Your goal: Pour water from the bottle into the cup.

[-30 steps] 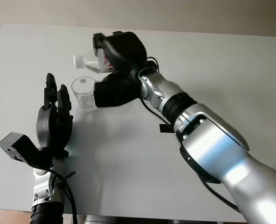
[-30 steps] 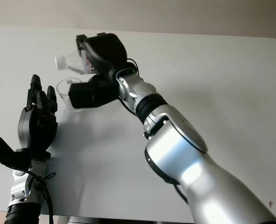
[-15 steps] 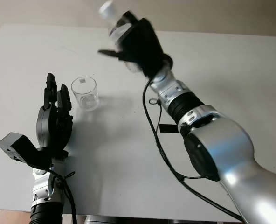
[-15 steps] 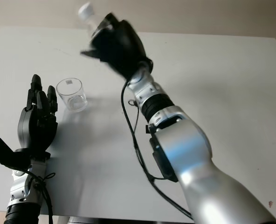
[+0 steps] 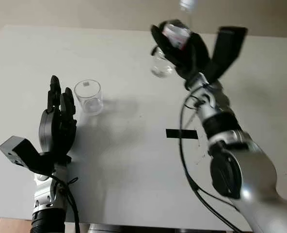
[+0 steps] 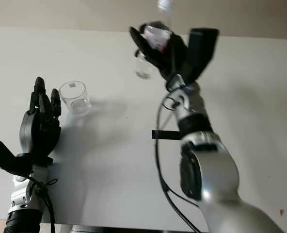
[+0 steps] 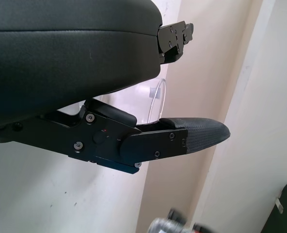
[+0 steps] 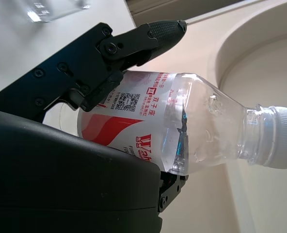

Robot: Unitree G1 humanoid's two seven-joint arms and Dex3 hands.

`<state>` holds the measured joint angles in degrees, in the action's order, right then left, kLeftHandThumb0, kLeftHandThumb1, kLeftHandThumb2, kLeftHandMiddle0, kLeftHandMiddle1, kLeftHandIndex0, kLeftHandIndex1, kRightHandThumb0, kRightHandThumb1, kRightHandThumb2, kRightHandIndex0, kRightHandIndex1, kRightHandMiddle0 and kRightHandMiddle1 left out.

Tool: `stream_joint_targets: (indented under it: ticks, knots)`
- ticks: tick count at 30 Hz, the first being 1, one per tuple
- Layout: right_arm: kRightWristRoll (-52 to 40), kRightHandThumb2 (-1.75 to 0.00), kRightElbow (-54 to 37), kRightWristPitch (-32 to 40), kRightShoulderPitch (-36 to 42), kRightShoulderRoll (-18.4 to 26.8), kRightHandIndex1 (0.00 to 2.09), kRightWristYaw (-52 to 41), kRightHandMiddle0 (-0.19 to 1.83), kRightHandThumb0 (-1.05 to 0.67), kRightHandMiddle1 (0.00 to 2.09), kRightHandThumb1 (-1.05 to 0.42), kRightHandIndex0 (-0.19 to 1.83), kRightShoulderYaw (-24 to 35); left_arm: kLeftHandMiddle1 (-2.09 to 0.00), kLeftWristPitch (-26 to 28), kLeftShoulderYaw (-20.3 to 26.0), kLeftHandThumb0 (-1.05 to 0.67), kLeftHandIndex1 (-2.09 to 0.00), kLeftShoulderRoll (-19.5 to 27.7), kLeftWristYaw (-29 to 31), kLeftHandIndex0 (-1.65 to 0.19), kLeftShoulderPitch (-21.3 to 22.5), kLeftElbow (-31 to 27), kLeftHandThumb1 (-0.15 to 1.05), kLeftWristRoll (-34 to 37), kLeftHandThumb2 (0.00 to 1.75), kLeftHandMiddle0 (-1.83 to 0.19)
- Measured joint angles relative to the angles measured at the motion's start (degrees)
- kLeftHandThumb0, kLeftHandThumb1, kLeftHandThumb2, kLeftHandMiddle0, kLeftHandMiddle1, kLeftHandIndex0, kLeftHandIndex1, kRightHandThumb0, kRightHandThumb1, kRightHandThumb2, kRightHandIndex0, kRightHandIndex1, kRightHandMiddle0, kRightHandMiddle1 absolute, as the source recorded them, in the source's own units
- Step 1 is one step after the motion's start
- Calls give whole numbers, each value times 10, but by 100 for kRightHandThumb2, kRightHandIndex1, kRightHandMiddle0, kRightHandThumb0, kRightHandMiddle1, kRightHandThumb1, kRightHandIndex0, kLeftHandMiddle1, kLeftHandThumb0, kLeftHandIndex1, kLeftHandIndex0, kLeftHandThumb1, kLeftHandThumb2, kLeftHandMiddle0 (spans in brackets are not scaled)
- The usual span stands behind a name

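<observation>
My right hand [image 5: 181, 47] is raised high over the far middle of the table, shut on a clear plastic bottle [image 5: 159, 67] with a red and white label. The bottle stands roughly upright with its white cap [image 5: 187, 5] on top. In the right wrist view the fingers [image 8: 134, 41] wrap the labelled bottle [image 8: 182, 126], whose cap [image 8: 279, 138] is on. A clear cup [image 5: 88, 96] stands upright on the table at the left, well apart from the bottle. My left hand [image 5: 58, 121] is open, just near and left of the cup.
A strip of black tape [image 5: 182, 133] lies on the white table [image 5: 134, 165] right of centre. The table's far edge [image 5: 85, 28] meets a beige wall. A black cable hangs along my right forearm [image 5: 216, 111].
The right hand has swung the bottle up and to the right, from tilted over the cup to upright and away from it. The left hand and cup have not moved.
</observation>
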<state>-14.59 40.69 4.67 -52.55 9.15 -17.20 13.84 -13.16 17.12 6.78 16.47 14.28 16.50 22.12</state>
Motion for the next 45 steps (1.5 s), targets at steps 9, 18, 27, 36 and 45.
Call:
stream_joint_targets:
  ticks: [9, 18, 27, 36, 45]
  knots:
    - [6, -31, -243, 79, 175, 31, 209, -17, 92, -16, 209, -105, 118, -33, -5, 9, 4, -79, -3, 6, 7, 19, -9, -8, 105, 7, 44, 17]
    - [21, -30, -382, 86, 279, 43, 209, -36, 72, -18, 209, -105, 97, -73, -4, 16, 10, -76, 0, 8, 24, 19, -12, -10, 105, 23, 46, 19]
    - [33, -34, -395, 130, 289, 43, 209, -17, 83, -16, 209, -105, 121, -96, -3, 31, 13, -77, 0, 8, 25, 19, -17, -19, 105, 23, 45, 19]
    - [35, -35, -369, 156, 288, 38, 209, 0, 99, -16, 209, -105, 136, -104, -3, 38, 18, -77, 0, 10, 25, 19, -22, -26, 105, 23, 44, 19]
    - [37, -35, -343, 146, 288, 30, 209, 11, 109, -18, 209, -105, 141, -102, -3, 44, 19, -76, 0, 20, 31, 19, -25, -26, 105, 25, 44, 19]
